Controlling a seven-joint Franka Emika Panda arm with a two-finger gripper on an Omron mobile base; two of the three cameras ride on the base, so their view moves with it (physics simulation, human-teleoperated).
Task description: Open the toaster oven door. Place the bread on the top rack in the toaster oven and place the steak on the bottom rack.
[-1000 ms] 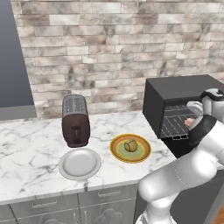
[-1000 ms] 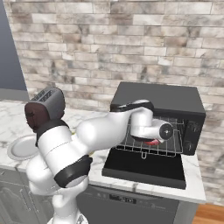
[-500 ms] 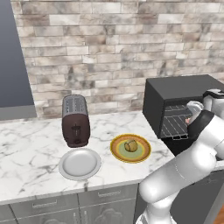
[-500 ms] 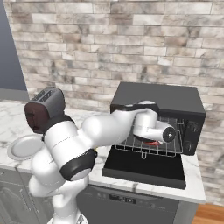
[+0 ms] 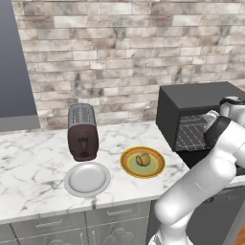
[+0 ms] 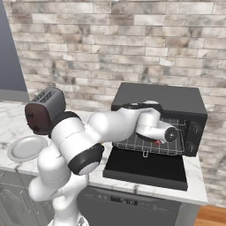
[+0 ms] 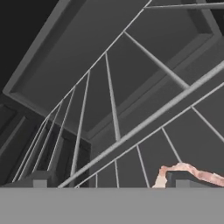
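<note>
Fingers (image 7: 112,177) are spread wide over the steak (image 7: 186,171) on the oven's (image 6: 176,99) lower rack (image 6: 145,143), so I'd back straight out, clear of the wires.

The oven (image 6: 176,99), a black box, stands at the right of the right base view. Its door (image 6: 145,165) hangs fully open, lying flat and dark in front of the cavity at lower center-right. A silver wire rack (image 6: 132,142) juts partly out of the opening; which of the two racks it is cannot be told. The steak (image 7: 188,171), pinkish with a pale edge, lies on wire bars at the hand view's lower right. The bread (image 5: 142,159), a small tan roll, sits at lower center of the left base view.
</note>
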